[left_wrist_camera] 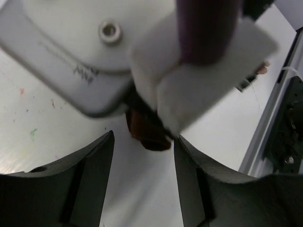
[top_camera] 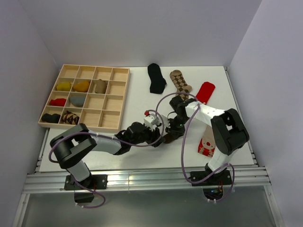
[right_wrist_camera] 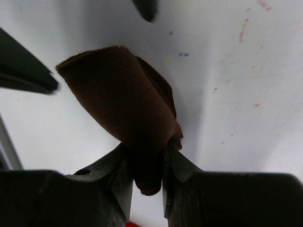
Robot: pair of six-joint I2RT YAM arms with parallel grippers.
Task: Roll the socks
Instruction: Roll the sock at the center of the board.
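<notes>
A rolled dark brown sock [right_wrist_camera: 120, 101] is pinched at its near end between the fingers of my right gripper [right_wrist_camera: 146, 158], which is shut on it just above the white table. In the top view both grippers meet at the table's middle: the right gripper [top_camera: 171, 130] and the left gripper [top_camera: 160, 137]. My left gripper [left_wrist_camera: 143, 144] stands open with only bare table between its fingers. The brown sock [left_wrist_camera: 147, 135] lies just past its fingertips, under the right arm's wrist. A black sock [top_camera: 156, 78], an argyle sock [top_camera: 181, 82] and a red sock [top_camera: 205, 91] lie flat at the back.
A pale wooden grid tray [top_camera: 108, 119] sits at the back left with several rolled socks in its compartments. A red sock with a white figure [top_camera: 206, 144] lies near the right arm's base. The table's metal front rail [top_camera: 142, 179] runs along the near edge.
</notes>
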